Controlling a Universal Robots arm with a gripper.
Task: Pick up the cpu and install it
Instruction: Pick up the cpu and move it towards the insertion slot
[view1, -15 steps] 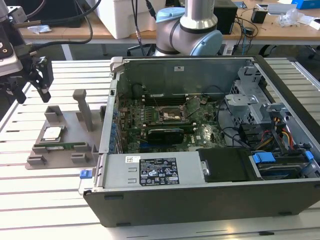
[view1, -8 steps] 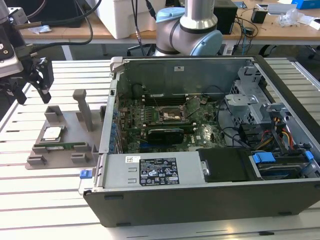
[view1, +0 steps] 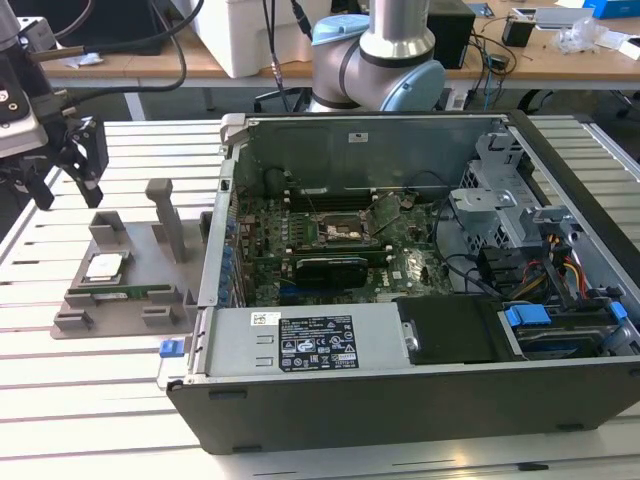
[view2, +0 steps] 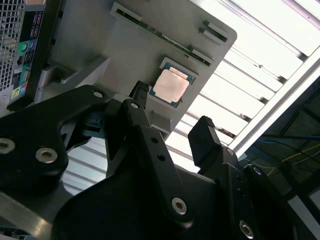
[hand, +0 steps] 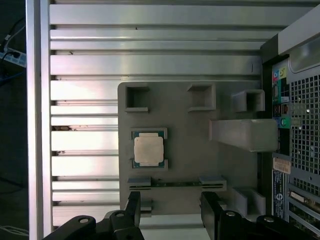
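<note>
claw (view1: 65, 175): seen spread, near cpu (view1: 105, 266), not touching | cpu: laid flat in grey tray (view1: 150, 268) | loc: the exterior view's left

This was a robotics lab or workshop: an opened computer case (view1: 420, 400) lay on a slatted aluminium bench (view1: 100, 400), its boards and wiring bared. Just behind the case rose a grey-and-blue robot arm (view1: 385, 60), and beside the case sat a grey moulded fixture plate (view1: 140, 265). Farther behind the case stood wooden desks (view1: 110, 68) strewn with black cables (view1: 183, 45), a white box (view1: 255, 35) and small gear.
</note>
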